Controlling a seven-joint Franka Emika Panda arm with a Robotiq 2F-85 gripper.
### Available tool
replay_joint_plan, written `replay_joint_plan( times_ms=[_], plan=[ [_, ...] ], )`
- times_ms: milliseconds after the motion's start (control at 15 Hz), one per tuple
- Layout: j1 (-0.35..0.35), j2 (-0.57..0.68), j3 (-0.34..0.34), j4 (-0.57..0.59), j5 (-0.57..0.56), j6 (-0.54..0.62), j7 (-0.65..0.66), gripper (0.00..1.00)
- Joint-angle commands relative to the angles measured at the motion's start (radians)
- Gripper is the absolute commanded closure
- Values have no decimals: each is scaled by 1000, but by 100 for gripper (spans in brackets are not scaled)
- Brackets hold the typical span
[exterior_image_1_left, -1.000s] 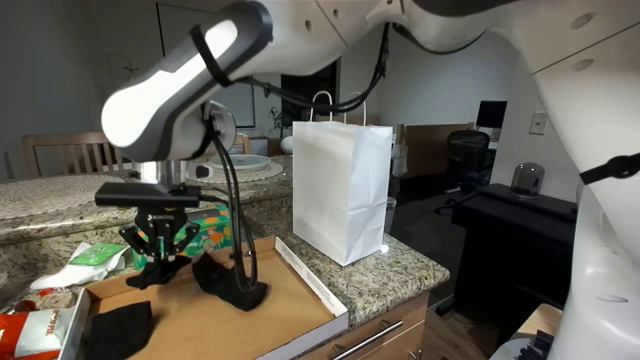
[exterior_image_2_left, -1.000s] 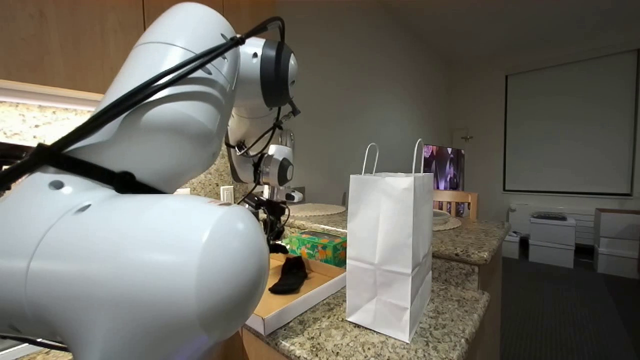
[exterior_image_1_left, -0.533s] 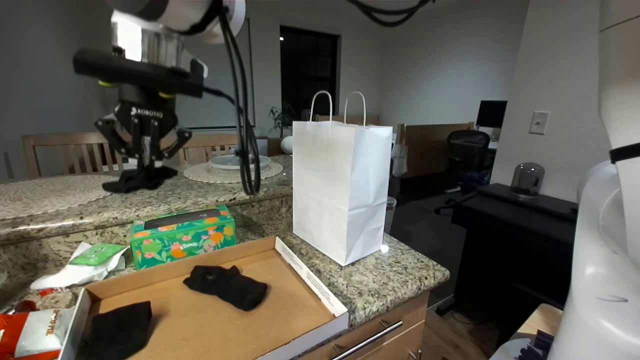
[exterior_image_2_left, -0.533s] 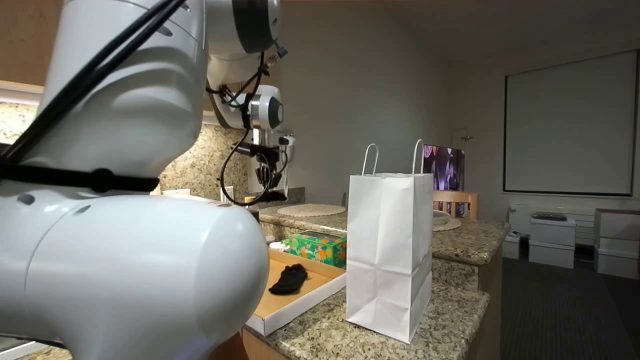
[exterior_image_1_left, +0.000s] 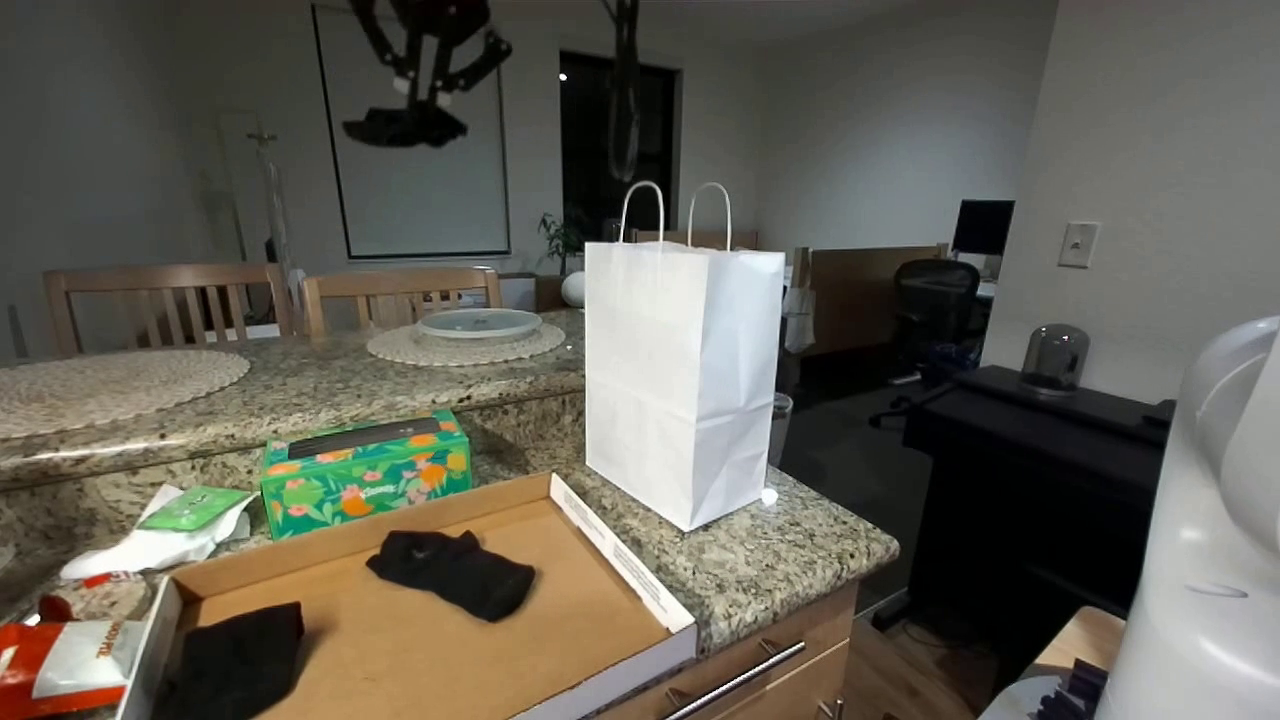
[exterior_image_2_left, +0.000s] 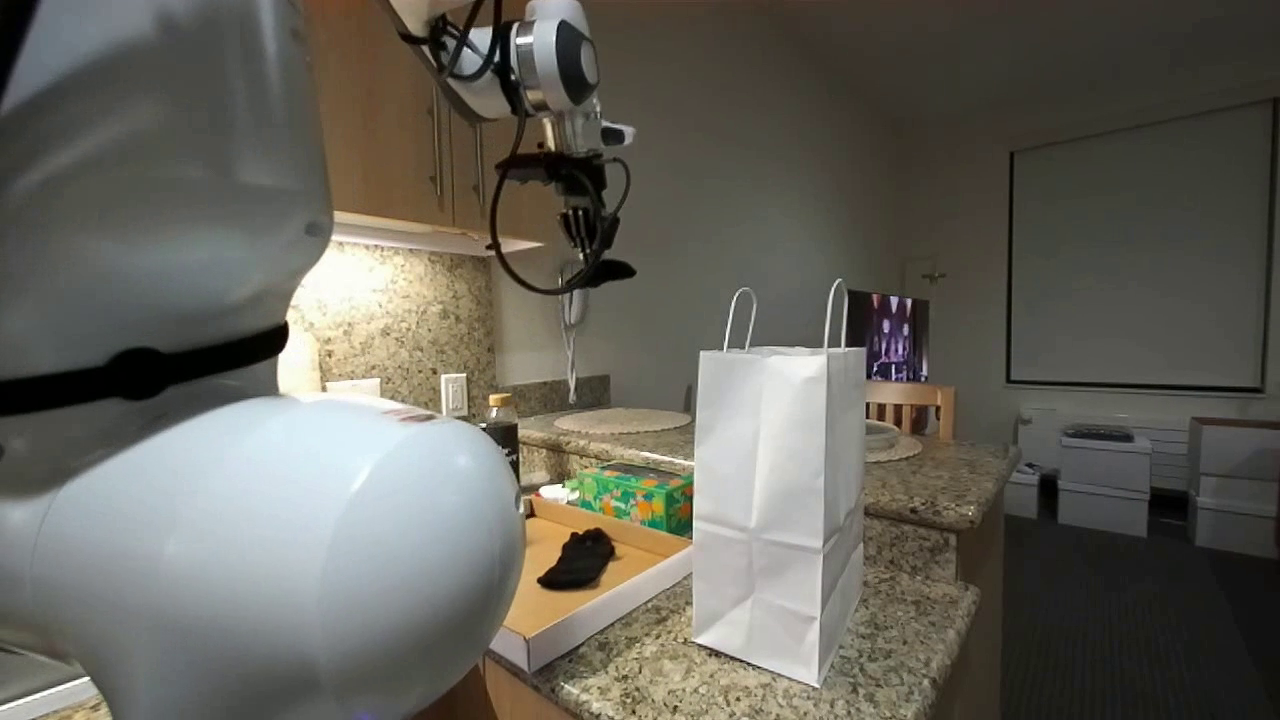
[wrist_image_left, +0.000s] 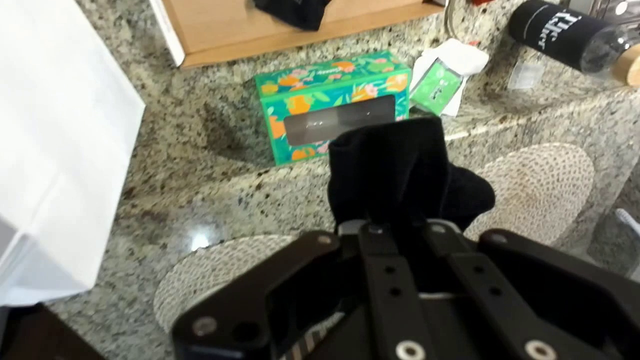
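Your gripper (wrist_image_left: 406, 229) is clamped tight on a sock (wrist_image_left: 390, 167), which hangs directly beneath it and juts out to either side.

Wrist view: downward over the counter (wrist_image_left: 185, 100), white bag (wrist_image_left: 65, 135) at nine o'clock; both exterior views, set lower, share it.

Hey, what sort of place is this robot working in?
Most likely a kitchen, though home or office is hard to tell: a speckled stone-look counter, a wooden drawer beneath it, and wall cabinets.
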Motion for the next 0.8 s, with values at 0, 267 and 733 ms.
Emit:
replay_joint_plan(
  times_ms=[0,267,733],
  plan=[
    [-95,-136,-40,-24,40,-80,-144,90],
    [-196,-234,-152,-18,113,-222,-347,90],
    [-344,-251,-377,-47,121,-511,-720,91]
  ],
)
